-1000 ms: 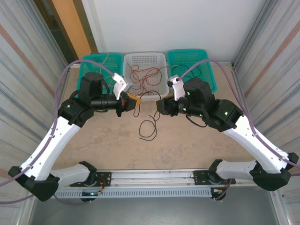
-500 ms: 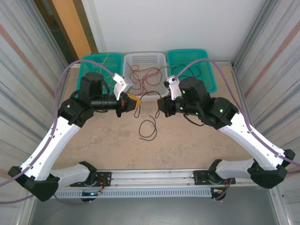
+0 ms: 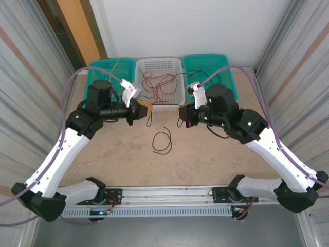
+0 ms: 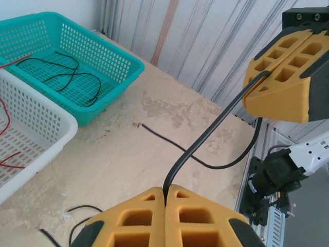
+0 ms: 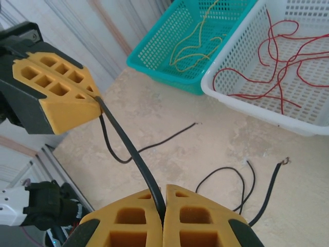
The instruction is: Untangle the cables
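Right gripper (image 5: 163,193) now tight on black cable (image 5: 126,145)

The bench (image 3: 128,164) has a pale beige, mottled top. Three slotted plastic baskets stand in a row along its far edge, side by side: a teal basket (image 3: 109,62) on the left, a white basket (image 3: 159,59) in the middle, and a second teal basket (image 3: 208,56) on the right. The white one comes further toward the near edge than the right one. Corrugated metal walls (image 3: 25,103) close in both sides. Behind the baskets rises a plain white wall (image 3: 190,25), with an orange panel (image 3: 77,31) at its left.
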Available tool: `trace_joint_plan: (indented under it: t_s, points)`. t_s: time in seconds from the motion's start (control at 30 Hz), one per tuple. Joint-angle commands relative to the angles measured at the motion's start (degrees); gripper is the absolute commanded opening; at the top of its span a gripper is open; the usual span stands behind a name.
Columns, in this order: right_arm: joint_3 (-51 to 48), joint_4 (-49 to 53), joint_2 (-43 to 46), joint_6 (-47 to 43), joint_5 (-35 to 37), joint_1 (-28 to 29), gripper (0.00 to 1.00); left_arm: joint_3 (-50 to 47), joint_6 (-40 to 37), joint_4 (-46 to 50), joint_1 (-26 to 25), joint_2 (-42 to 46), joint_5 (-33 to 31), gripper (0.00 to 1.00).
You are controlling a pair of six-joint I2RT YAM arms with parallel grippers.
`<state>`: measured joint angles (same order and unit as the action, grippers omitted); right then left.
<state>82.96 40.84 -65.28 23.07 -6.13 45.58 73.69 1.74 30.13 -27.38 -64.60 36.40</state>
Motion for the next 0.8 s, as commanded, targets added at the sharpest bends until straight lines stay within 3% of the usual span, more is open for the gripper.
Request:
trace_joint_plan:
  t_s: [0.0, 0.13, 0.23, 0.5, 0.67, 0.7, 0.77]
  points:
    - [-0.36, -0.48, 2.81, 2.59, 0.9, -3.0, 0.0, -2.03, 3.28, -0.33, 1.45, 0.04, -5.51, 0.25]
    - [2.21, 2.92, 0.5, 3.78, 2.29, -8.87, 0.0, -7.25, 7.97, -4.67, 1.45, 1.72, -5.04, 0.52]
    - [5.87, 5.78, -3.1, 4.43, 2.69, -14.59, 0.0, -10.79, 10.77, -5.39, 1.27, 2.2, -6.36, 0.62]
    - [19.05, 8.81, -19.96, 7.07, -7.93, -34.5, 0.0, -18.13, 15.98, -5.73, -0.87, 5.36, -9.97, 0.6]
    - [31.1, 10.58, -32.74, 6.66, -7.82, -39.36, 0.0, -19.64, 16.85, -5.29, -1.97, 7.09, -10.37, 0.59]
    - [33.48, 11.33, -35.52, 6.35, -7.3, -39.75, 0.01, -19.57, 16.87, -5.07, -2.11, 7.28, -10.55, 0.59]
    - [38.28, 14.28, -41.1, 5.7, -6.49, -40.26, 0.18, -19.34, 16.71, -4.63, -2.16, 7.64, -10.83, 0.59]
